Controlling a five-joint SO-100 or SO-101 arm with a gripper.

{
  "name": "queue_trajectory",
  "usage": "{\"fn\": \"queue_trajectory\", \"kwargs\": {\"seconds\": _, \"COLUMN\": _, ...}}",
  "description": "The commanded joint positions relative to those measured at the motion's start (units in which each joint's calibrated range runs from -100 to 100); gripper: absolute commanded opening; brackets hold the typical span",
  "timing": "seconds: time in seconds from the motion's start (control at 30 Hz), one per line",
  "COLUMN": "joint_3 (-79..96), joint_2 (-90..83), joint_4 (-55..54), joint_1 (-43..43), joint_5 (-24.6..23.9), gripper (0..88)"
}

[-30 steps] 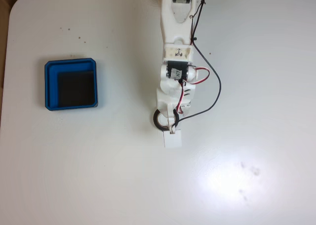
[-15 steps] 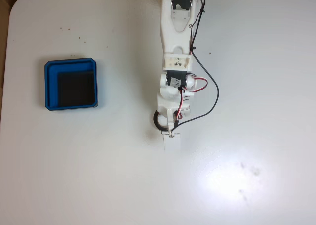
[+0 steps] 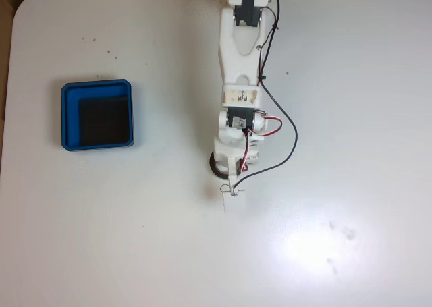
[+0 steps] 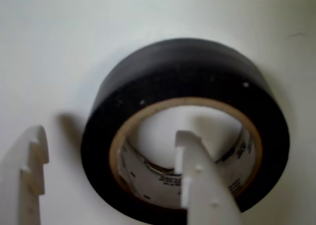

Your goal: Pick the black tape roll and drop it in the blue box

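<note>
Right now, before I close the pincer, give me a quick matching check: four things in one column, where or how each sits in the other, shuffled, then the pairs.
Things:
1. black tape roll
2. blue box
3. pincer
4. table

Places or states:
A. far to the left in the fixed view, nothing inside
B. open, one finger in the ring's centre, the other outside its wall
C. flat on the table beneath the wrist
D. white, with small specks

Pairs: 1-C, 2-A, 3-B, 4-D

The tool (image 3: 228, 179) has sunk lower around the black tape roll (image 3: 216, 164).
</note>
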Motion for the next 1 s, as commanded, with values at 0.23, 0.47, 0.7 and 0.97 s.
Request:
{"fn": "queue_trajectory", "kwargs": {"seconds": 0.23, "joint_3": -6.23, "joint_2": 2.11, "joint_4": 0.40, "joint_1": -0.20, "joint_5": 0.00, "gripper": 24.1}}
{"fn": "queue_trajectory", "kwargs": {"seconds": 0.47, "joint_3": -6.05, "joint_2": 2.03, "joint_4": 0.48, "joint_1": -0.10, "joint_5": -0.53, "gripper": 24.1}}
{"fn": "queue_trajectory", "kwargs": {"seconds": 0.7, "joint_3": -6.14, "joint_2": 1.78, "joint_4": 1.22, "joint_1": -0.10, "joint_5": -0.09, "gripper": 23.1}}
{"fn": "queue_trajectory", "kwargs": {"seconds": 0.97, "joint_3": -6.23, "joint_2": 1.61, "joint_4": 1.22, "joint_1": -0.10, "joint_5": -0.53, "gripper": 16.4}}
